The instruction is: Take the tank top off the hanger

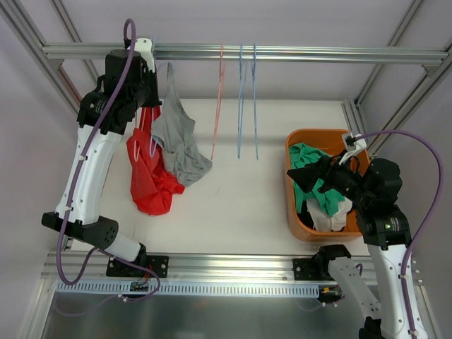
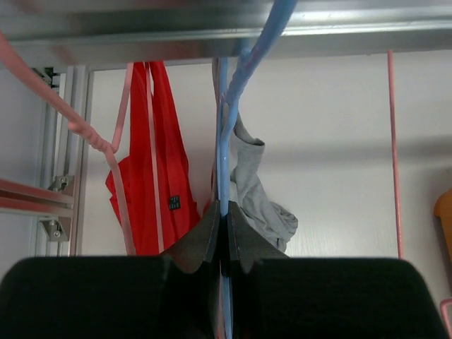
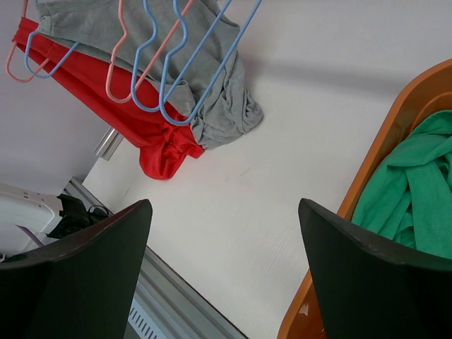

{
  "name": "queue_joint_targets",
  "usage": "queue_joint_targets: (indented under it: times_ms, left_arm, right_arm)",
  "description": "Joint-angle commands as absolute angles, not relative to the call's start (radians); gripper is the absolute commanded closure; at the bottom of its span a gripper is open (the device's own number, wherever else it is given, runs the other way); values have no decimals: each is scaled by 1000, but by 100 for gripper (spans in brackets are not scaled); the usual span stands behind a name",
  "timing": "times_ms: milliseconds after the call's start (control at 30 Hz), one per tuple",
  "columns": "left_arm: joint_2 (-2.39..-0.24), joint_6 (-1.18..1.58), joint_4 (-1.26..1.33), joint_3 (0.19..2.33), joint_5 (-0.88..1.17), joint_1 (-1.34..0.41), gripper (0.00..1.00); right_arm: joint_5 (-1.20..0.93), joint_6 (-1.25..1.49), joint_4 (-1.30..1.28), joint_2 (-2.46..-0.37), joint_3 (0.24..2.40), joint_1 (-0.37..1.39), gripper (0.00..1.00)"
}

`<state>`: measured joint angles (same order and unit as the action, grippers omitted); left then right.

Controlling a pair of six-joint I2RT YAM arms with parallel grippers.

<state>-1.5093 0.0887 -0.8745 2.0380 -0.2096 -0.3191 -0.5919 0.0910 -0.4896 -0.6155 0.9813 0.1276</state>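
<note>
A grey tank top (image 1: 178, 138) hangs from a blue hanger (image 2: 224, 141) on the rail (image 1: 282, 53), its lower part bunched on the table. My left gripper (image 2: 226, 208) is up by the rail, shut on the blue hanger's wire just above the grey tank top (image 2: 258, 191). A red tank top (image 1: 150, 180) hangs beside it on a pink hanger (image 2: 85, 131). My right gripper (image 1: 298, 180) stands open with nothing in it over the left rim of the orange basket (image 1: 291, 205). In the right wrist view both garments, grey (image 3: 219, 106) and red (image 3: 155, 141), show far off.
An empty pink hanger (image 1: 217, 106) and two empty blue hangers (image 1: 241, 106) hang on the rail to the right of the grey top. The orange basket holds a green garment (image 1: 318, 183) and white cloth. Aluminium frame posts stand at both sides.
</note>
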Motion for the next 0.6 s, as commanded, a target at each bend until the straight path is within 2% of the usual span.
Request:
queue_joint_targets:
  times_ms: [0, 300, 567]
  left_arm:
    - [-1499, 84, -857, 2118, -175, -311, 100]
    - [-1447, 152, -857, 2138, -75, -311, 100]
    - [-1235, 245, -854, 1841, 84, -316, 100]
  right_arm:
    - [-618, 110, -440, -617, 979, 123, 11]
    - [-624, 112, -440, -609, 982, 123, 11]
    - [-735, 112, -414, -598, 979, 124, 11]
